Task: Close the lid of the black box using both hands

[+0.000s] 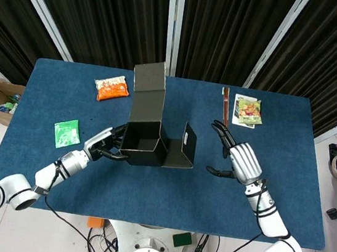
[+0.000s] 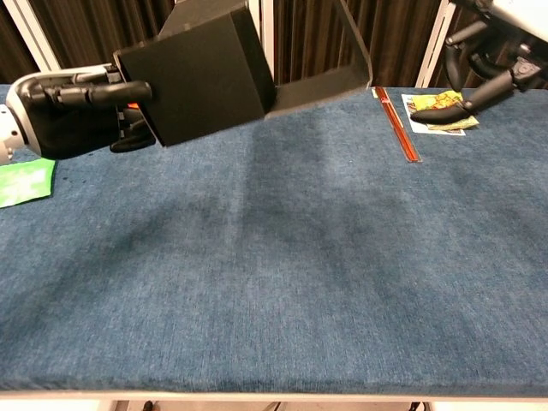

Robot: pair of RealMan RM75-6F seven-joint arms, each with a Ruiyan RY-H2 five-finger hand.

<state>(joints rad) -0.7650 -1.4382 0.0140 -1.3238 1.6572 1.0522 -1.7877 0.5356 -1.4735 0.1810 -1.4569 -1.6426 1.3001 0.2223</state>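
The black box [image 1: 143, 142] [image 2: 199, 75] is raised off the blue table [image 1: 147, 191] and tilted. Its tall lid flap [image 1: 148, 93] stands open at the back. A side flap [image 1: 185, 148] [image 2: 332, 62] juts out to the right. My left hand [image 1: 105, 144] [image 2: 70, 104] grips the box's left wall, with one finger lying along the side. To the right of the side flap, my right hand [image 1: 236, 160] [image 2: 494, 53] hovers with its fingers spread. It holds nothing and stays apart from the flap.
An orange snack packet [image 1: 111, 87] lies at the back left and a green packet [image 1: 67, 132] [image 2: 26, 181] at the left. A red stick [image 1: 224, 119] [image 2: 399, 127] and a colourful packet [image 1: 248, 110] [image 2: 440, 111] lie at the back right.
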